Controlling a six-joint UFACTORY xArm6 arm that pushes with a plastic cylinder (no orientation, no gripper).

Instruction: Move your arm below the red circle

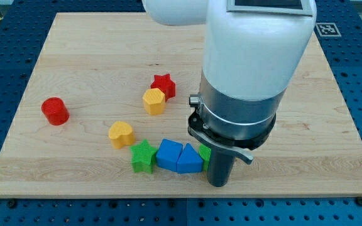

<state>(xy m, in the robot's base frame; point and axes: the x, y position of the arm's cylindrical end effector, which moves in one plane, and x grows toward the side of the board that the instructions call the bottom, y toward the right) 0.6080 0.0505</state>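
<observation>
The red circle (pixel 55 111) lies near the board's left edge, by itself. My tip (pixel 219 183) rests on the board near the view's bottom, far to the right of the red circle and lower than it. It stands just right of a row of blocks: a green star (pixel 143 156), a blue cube (pixel 168 154) and a blue triangle (pixel 189 159). A green block (pixel 204 152) is mostly hidden behind the rod.
A red star (pixel 163 84) and a yellow hexagon (pixel 154 100) touch each other near the board's middle. A yellow heart (pixel 121 134) lies above and left of the green star. The arm's white body (pixel 256 56) covers the board's upper right.
</observation>
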